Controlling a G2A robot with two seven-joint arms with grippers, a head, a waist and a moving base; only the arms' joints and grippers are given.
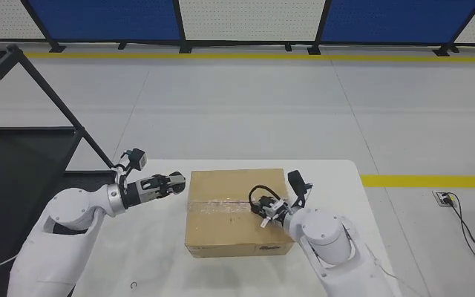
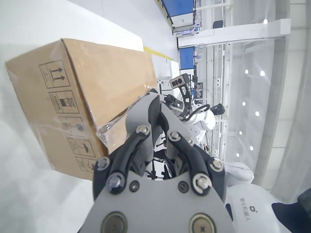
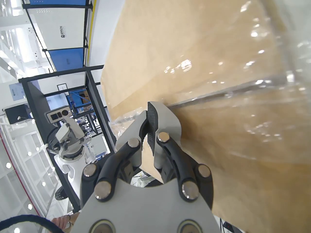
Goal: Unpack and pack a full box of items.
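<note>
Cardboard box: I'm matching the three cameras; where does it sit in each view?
Top view: cardboard box mid-table, between the arms.
Left wrist view: box's printed end beyond the left claw.
Right wrist view: box top beyond the right claw.
Shared landmark: clear tape along its top seam.

The glossy white, round-shelled left arm (image 1: 74, 211) carries a dark grey wrist band and a small grey camera block (image 1: 135, 157) at its 12 o'clock. The left hand (image 2: 155, 98) has a matte silver base plate, black linkage bars pinned by bright round-head screws, and white fingers (image 2: 137, 115) with black ribbed pads. The right hand (image 3: 149, 110) matches; a black cable (image 1: 258, 191) loops off the white right arm (image 1: 326, 237).
</note>
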